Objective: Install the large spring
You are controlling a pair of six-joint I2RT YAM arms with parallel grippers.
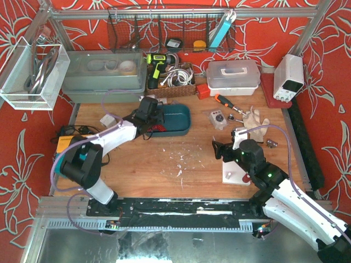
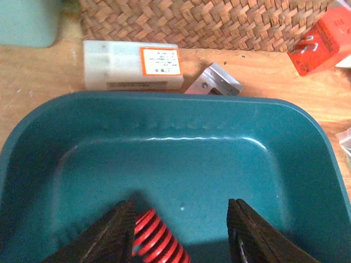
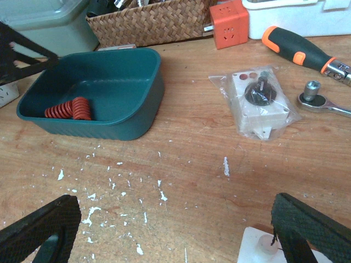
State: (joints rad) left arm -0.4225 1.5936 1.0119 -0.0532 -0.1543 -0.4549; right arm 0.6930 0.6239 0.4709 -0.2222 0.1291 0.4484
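Observation:
A teal tray (image 1: 180,119) sits at the back middle of the table. In the right wrist view it (image 3: 137,104) holds a large red spring (image 3: 81,108) with a thinner red spring (image 3: 57,111) beside it. My left gripper (image 1: 152,118) is above the tray (image 2: 164,97), open and empty, with the red springs below it. My right gripper (image 1: 222,149) is open and empty above the bare table (image 3: 175,201), next to a white base plate (image 3: 258,247) that also shows in the top view (image 1: 235,174).
A wicker basket (image 3: 153,22), an orange cube (image 3: 229,22), a screwdriver (image 3: 296,46), a ratchet (image 3: 321,98) and a bagged white part with a knob (image 3: 259,101) lie behind. A white box (image 2: 131,66) and a metal bracket (image 2: 215,82) lie behind the tray. White flakes (image 3: 126,192) dot the table.

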